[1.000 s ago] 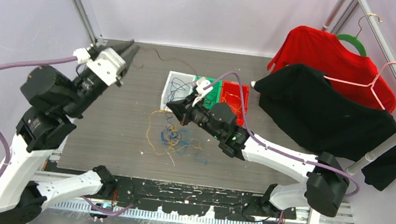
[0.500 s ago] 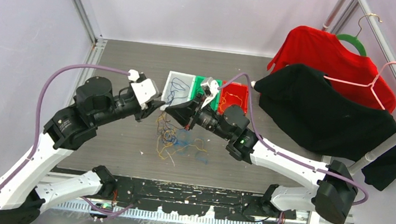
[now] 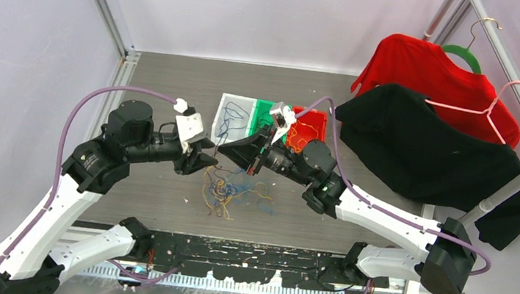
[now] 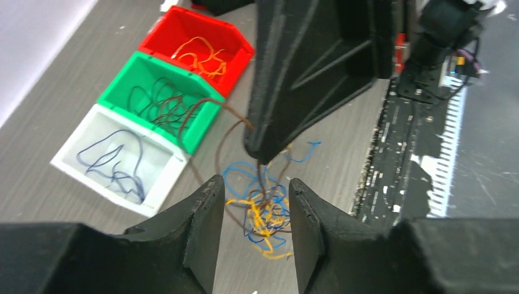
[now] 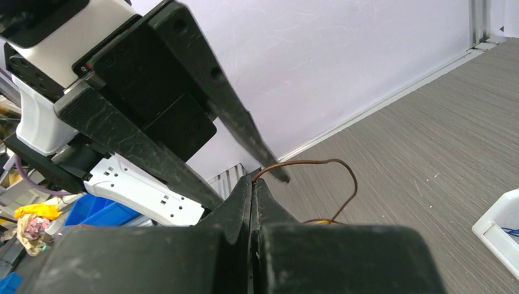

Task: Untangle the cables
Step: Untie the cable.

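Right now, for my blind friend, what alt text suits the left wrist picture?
A tangle of blue and orange-yellow cables lies on the grey table, framed between the left arm's open jaws, while the right arm's shut jaws pinch a brown cable above it. Beside stand a red bin, a green bin and a white bin, each holding cables.

a brown cable (image 5: 309,162) is seen at the black right gripper (image 5: 252,179) tip; beneath it, blue and orange-yellow cables (image 4: 264,214) are tangled.
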### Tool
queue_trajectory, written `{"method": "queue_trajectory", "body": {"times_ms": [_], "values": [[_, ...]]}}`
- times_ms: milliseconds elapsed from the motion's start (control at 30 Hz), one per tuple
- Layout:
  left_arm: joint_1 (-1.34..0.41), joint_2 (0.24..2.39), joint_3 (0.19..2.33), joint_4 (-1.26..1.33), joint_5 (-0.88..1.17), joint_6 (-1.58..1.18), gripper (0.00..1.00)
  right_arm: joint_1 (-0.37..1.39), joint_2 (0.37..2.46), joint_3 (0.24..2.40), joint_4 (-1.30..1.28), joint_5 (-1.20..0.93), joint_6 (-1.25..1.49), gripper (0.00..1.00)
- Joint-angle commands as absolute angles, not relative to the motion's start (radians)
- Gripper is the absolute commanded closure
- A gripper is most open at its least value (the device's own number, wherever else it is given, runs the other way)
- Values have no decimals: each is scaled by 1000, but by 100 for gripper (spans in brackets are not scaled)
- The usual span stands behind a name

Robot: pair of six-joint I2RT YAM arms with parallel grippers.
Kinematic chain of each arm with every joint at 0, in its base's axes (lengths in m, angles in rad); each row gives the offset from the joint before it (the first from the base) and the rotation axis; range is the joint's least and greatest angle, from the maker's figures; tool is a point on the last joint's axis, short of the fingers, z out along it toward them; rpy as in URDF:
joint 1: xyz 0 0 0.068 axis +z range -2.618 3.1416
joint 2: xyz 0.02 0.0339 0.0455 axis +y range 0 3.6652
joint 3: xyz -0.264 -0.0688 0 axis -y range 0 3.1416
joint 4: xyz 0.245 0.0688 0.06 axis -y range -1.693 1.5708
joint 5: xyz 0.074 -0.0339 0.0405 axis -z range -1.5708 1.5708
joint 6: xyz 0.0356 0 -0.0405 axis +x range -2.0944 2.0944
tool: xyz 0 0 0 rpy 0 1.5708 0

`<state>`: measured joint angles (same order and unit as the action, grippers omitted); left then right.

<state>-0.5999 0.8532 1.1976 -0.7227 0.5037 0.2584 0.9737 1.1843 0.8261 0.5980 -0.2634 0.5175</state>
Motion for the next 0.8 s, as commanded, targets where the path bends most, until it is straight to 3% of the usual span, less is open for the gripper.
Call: {"method": "queue_trajectory", "body": {"times_ms": [0, 133, 367, 500, 600, 667, 767], "values": [[-597, 844, 1199, -676, 678, 230, 60, 971, 1178, 876, 642, -297, 551, 99], [-596, 868, 1224, -763, 796, 254, 63, 971, 1182, 884, 634, -295, 552, 99], [-597, 836, 1142, -579, 522, 137, 81, 970, 1199, 906, 627, -317, 575, 99], [-597, 826, 1123, -575, 571, 57, 64, 970, 1203, 909, 627, -301, 584, 99], [-597, 815, 1110, -560, 621, 1, 58, 970, 1212, 918, 627, -307, 593, 99], [-597, 811, 1102, -557, 614, 0, 62, 970, 1218, 922, 624, -310, 596, 99], [-597, 810, 1088, -537, 474, -22, 81, 971, 1224, 930, 621, -322, 604, 99]]}}
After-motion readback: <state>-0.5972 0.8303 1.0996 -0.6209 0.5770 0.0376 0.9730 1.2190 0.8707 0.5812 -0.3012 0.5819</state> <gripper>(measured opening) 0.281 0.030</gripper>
